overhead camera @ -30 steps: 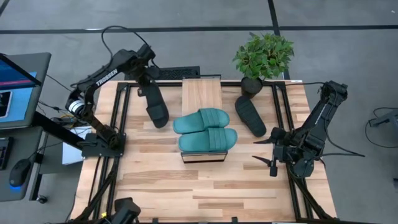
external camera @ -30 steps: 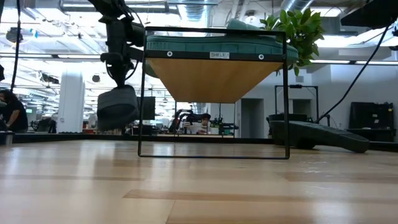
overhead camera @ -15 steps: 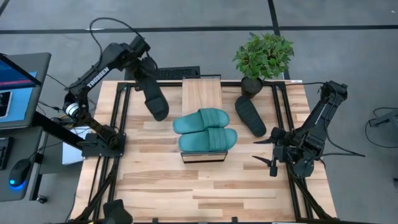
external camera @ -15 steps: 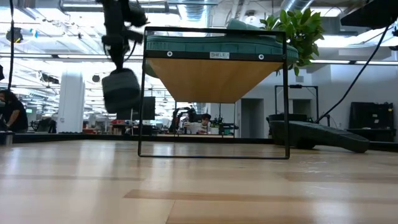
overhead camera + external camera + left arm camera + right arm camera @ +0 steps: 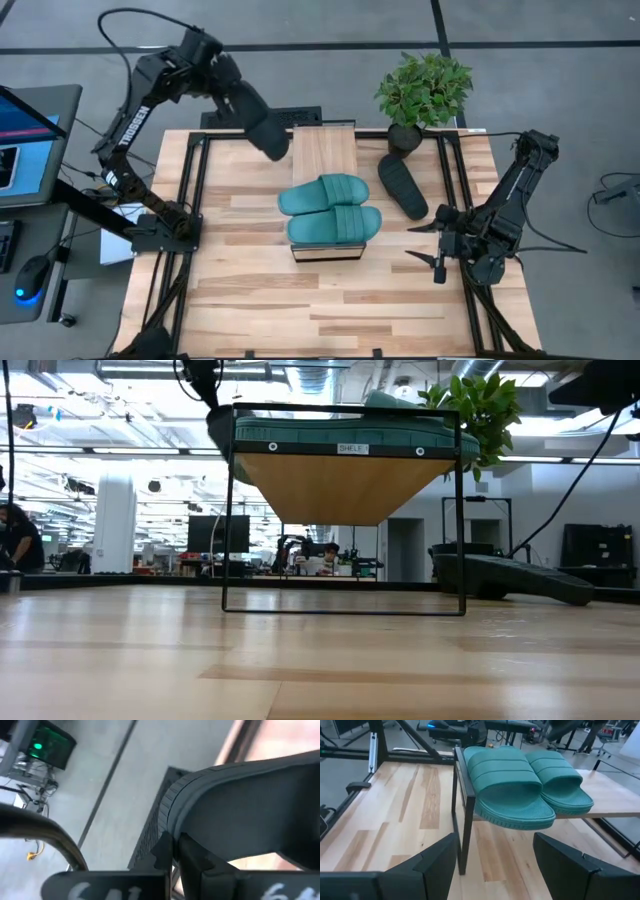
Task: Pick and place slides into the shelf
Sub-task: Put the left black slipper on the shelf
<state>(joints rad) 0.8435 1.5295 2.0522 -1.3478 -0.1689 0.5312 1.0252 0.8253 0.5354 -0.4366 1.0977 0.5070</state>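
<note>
A potted green plant (image 5: 424, 92) is standing at the far edge of the wooden tabletop (image 5: 260, 290), toward its right corner. A dark keyboard (image 5: 290, 118) is lying just beyond that same far edge, left of the plant. A monitor (image 5: 18, 130) is glowing on a grey desk beside the tabletop's left side.
</note>
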